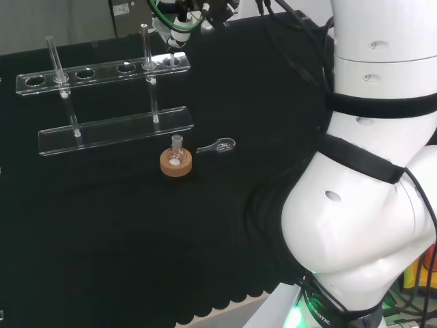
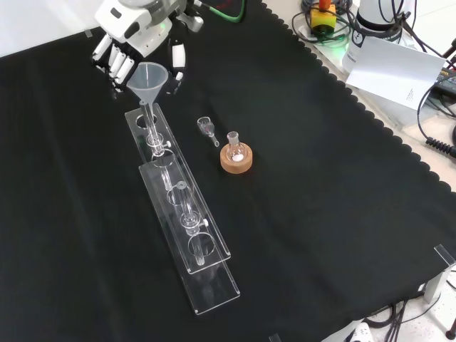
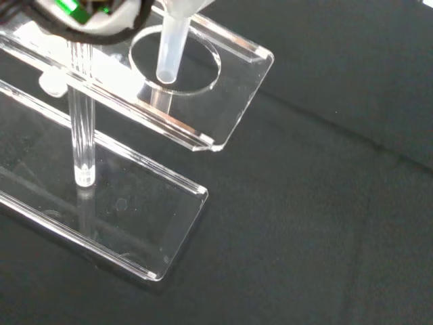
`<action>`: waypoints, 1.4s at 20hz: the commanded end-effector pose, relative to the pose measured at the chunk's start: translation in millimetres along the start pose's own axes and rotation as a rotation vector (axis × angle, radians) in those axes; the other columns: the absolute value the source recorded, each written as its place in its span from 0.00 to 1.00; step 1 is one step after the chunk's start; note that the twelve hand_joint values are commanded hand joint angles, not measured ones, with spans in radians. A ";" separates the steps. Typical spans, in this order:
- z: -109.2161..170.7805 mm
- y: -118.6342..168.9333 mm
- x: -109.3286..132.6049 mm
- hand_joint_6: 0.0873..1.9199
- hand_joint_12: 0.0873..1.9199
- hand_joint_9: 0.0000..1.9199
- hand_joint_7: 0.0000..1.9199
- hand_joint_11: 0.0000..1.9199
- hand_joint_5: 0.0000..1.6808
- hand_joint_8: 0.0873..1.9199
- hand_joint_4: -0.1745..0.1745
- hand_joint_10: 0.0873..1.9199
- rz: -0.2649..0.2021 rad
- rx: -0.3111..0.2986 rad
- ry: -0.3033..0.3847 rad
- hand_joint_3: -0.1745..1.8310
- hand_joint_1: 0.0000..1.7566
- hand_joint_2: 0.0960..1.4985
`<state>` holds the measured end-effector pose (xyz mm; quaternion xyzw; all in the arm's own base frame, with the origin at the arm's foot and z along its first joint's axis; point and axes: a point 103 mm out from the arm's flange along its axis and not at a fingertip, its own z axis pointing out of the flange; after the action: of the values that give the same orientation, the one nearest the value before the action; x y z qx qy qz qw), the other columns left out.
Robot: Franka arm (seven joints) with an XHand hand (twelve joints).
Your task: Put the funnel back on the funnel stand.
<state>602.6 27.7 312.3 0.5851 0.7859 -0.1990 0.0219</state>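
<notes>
1. The hand (image 2: 135, 39) is at the top of the front view, and its fingers curl around the funnel (image 2: 148, 77) and grasp it.
2. In the wrist view the funnel's stem (image 3: 169, 54) points into the end hole (image 3: 177, 59) of the funnel stand (image 3: 223, 101), close to the stand's end edge.
3. In the front view a small flask (image 2: 234, 144) on its cork ring (image 2: 236, 160) and a small glass piece (image 2: 207, 128) lie to the right of the stand, apart from it.
4. Bare black cloth (image 2: 320, 214) extends around them.
</notes>
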 end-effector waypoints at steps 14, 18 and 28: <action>19.5 14.8 -0.1 0.29 0.70 0.39 0.24 0.12 0.26 0.37 0.37 0.30 0.003 0.006 -0.035 0.37 0.46 0.41; 24.0 16.3 -2.8 0.29 0.70 0.38 0.23 0.12 0.26 0.37 0.37 0.30 0.008 0.015 -0.045 0.37 0.46 0.41; 30.3 18.0 2.0 0.17 0.70 0.26 0.12 0.10 0.19 0.38 0.35 0.34 0.015 0.006 -0.050 0.36 0.46 0.41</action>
<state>613.3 22.9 280.0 0.5851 0.7806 -0.2158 0.0414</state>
